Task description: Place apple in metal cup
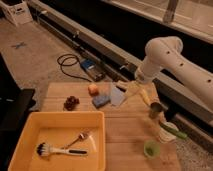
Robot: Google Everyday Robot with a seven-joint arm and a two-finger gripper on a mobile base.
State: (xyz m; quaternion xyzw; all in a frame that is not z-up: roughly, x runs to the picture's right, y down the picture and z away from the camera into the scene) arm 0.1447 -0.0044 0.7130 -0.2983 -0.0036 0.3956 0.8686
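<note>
While the small pale-orange apple (93, 89) sits on the wooden table (125, 131), well left of the dark shiny metal cup (155, 110), the gripper (128, 89) hovers between them, open or closed I can't tell. Reaching step imo; next it needs lining up over the apple.

Apple (93, 89), prob. orange-yellow, rear centre, metal cup (155, 110) upright at right, gripper (129, 90) betw. them

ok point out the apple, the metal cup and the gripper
apple (93, 89): camera view, its front face
metal cup (155, 111): camera view, its side wall
gripper (128, 91): camera view, its tip, between apple and metal cup
</note>
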